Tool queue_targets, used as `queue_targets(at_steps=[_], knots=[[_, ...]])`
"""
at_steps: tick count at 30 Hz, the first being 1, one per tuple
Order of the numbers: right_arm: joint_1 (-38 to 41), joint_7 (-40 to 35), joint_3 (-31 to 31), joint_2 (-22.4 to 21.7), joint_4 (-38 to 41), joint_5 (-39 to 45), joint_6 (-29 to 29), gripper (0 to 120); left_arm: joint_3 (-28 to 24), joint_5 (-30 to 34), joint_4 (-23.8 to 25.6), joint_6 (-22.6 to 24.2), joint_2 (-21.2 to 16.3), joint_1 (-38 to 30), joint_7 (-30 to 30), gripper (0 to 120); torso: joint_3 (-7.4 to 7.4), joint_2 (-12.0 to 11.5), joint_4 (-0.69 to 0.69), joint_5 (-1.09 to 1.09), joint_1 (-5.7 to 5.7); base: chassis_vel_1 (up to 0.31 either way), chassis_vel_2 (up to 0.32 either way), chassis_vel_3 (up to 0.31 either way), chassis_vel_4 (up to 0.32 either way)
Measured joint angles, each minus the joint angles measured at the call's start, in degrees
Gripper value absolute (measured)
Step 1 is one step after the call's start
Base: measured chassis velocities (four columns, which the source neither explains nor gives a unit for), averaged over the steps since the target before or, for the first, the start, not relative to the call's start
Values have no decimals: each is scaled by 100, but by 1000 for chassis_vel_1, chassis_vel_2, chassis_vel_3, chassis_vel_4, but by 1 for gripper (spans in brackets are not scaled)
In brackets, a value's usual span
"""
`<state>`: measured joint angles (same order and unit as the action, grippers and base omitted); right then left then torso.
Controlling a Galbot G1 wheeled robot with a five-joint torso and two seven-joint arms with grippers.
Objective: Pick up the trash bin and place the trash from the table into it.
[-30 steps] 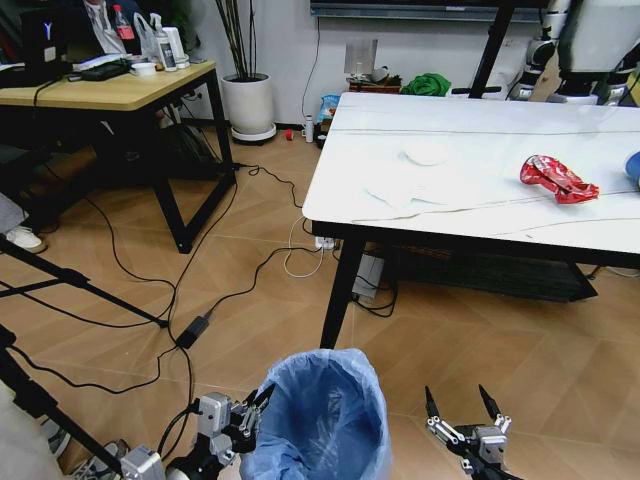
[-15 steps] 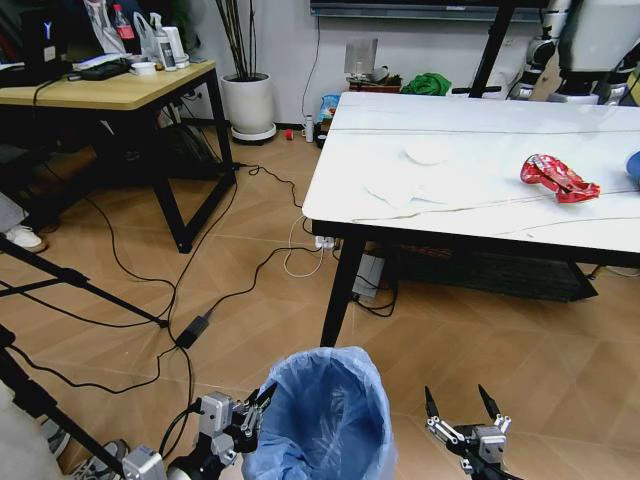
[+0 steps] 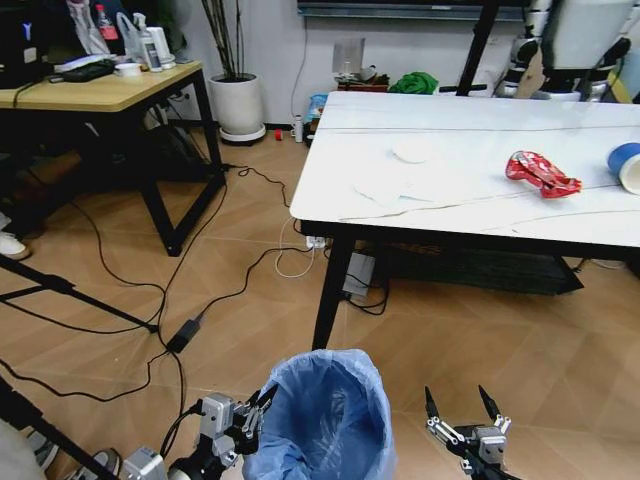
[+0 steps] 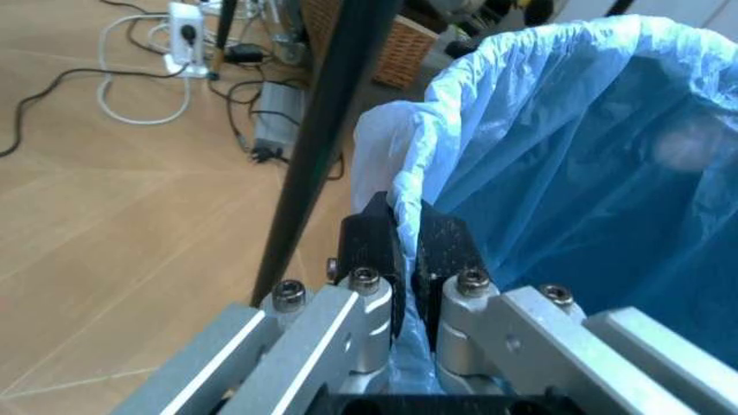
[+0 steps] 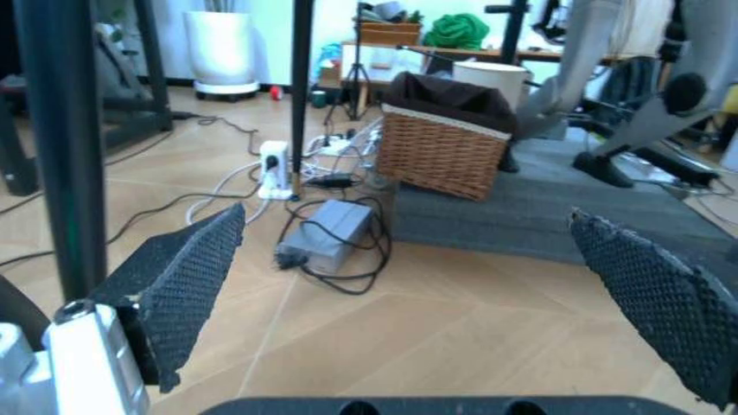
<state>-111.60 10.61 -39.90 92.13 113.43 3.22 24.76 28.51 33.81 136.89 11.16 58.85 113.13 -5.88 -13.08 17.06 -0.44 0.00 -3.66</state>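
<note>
The trash bin [image 3: 325, 412], lined with a crinkly blue bag, hangs low in front of me. My left gripper [image 3: 262, 400] is shut on its rim; in the left wrist view the black fingers [image 4: 372, 246] pinch the bag's edge [image 4: 421, 173]. To the bin's right, my right gripper [image 3: 458, 400] stands open and holds nothing, its mesh pads [image 5: 185, 281] spread wide. On the white marble table [image 3: 480, 125] lie a crushed red can [image 3: 540, 172], a blue paper cup [image 3: 626, 165] at the right edge and white paper wads [image 3: 412, 150].
The table's black leg [image 3: 328, 290] stands just beyond the bin. Cables and a power strip [image 3: 318, 241] trail across the wooden floor. A wooden desk [image 3: 100, 90] and white plant pot [image 3: 238, 105] are at the back left. A wicker basket [image 5: 444, 143] sits on a grey platform.
The whole head view has shifted left, so the camera moved; the blue cup has come into sight. Both grippers keep their poses, the left still clamped on the bin.
</note>
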Motion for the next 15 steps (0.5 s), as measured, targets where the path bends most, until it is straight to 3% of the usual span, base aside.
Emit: queue_targets(at_steps=[15], knots=[[-8, -5, 3, 0, 3, 4, 4, 100, -21, -8, 48, -50, 29, 5, 96, 0, 3, -5, 1, 0, 1, -30, -23, -23, -29]])
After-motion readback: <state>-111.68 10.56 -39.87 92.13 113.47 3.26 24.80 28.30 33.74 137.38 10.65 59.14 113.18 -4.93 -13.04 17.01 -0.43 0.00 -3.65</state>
